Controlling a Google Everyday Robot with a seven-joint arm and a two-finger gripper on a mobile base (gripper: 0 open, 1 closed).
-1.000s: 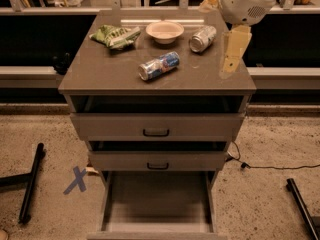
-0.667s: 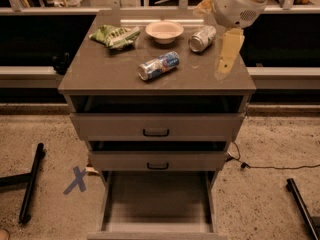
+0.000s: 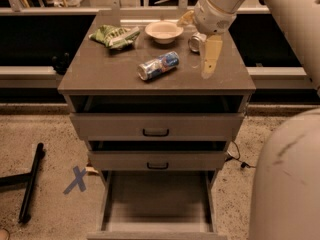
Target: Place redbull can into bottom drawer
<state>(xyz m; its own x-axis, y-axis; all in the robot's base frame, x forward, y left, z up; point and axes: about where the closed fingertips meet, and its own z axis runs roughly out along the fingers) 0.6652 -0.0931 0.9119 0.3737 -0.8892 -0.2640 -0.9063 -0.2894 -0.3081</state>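
The redbull can (image 3: 158, 65), blue and silver, lies on its side in the middle of the cabinet top (image 3: 100, 74). My gripper (image 3: 199, 48) hangs over the right side of the top, to the right of the can and apart from it. It is open and empty, with one cream finger (image 3: 210, 56) pointing down and forward. The bottom drawer (image 3: 157, 199) is pulled out far, and its flat grey floor is bare.
A wider silver can (image 3: 195, 42) lies just behind my gripper. A white bowl (image 3: 163, 30) and a green bag (image 3: 114, 35) sit at the back. The two upper drawers (image 3: 155, 126) stand slightly out. A black pole (image 3: 31, 181) and blue X tape (image 3: 76, 179) are on the floor at left. My own body (image 3: 285, 184) fills the lower right.
My gripper has moved left over the cabinet top, closer to the redbull can. The can and the drawers have not moved.
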